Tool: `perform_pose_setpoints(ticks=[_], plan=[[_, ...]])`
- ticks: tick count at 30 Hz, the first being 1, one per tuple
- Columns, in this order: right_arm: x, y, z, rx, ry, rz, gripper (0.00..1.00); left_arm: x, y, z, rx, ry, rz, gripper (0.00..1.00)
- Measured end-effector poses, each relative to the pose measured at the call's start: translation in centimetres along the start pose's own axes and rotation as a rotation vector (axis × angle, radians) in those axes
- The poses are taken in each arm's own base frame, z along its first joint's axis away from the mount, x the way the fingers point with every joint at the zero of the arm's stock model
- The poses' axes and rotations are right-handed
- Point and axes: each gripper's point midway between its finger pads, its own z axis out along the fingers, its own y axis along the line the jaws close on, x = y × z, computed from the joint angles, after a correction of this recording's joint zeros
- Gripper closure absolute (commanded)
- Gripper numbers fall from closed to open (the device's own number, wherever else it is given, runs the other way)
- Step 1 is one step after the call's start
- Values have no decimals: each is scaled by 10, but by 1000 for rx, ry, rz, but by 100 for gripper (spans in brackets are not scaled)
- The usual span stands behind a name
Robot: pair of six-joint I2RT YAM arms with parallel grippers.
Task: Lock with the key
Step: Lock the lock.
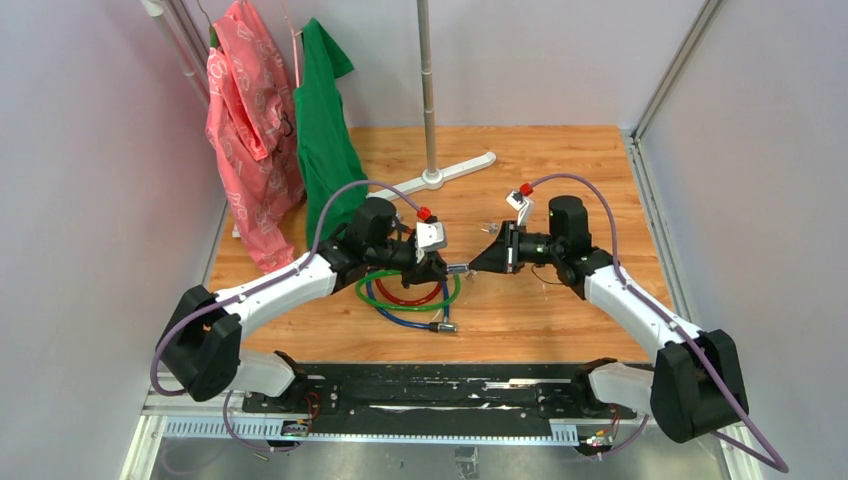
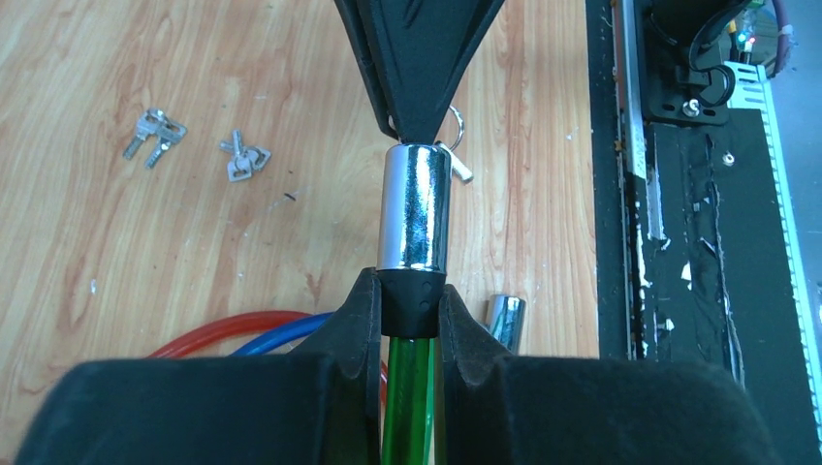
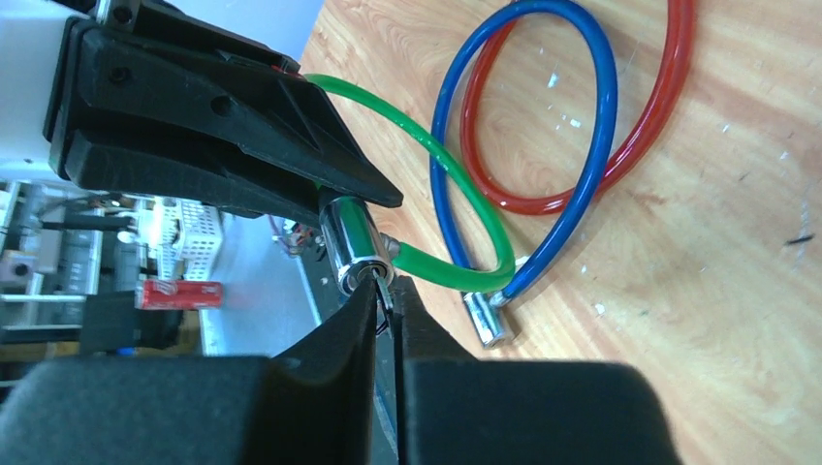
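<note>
Left wrist: left pincer is clamping lock steady; right pincer, closed on key, is holding it at lock's chrome end, likely for turning.

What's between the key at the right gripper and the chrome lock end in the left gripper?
Nothing visible. The right gripper pinches the tiny silvery metal key with its tip at the end face of the chrome lock cylinder on the green cable, which the left gripper clamps.
</note>
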Motion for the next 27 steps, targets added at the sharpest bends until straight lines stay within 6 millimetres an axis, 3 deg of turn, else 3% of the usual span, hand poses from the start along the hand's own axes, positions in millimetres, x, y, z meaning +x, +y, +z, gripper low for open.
perform_pose_setpoints(ticks=[12,23,27], plan=[[16,3,-1,50,64,390,100,8,-10,0,28,24,-19,100],[12,11,-8,128,-4,681,100,0,-13,0,40,-2,6,100],[17,9,-9,137,-10,768,71,2,-15,1,46,2,4,100]])
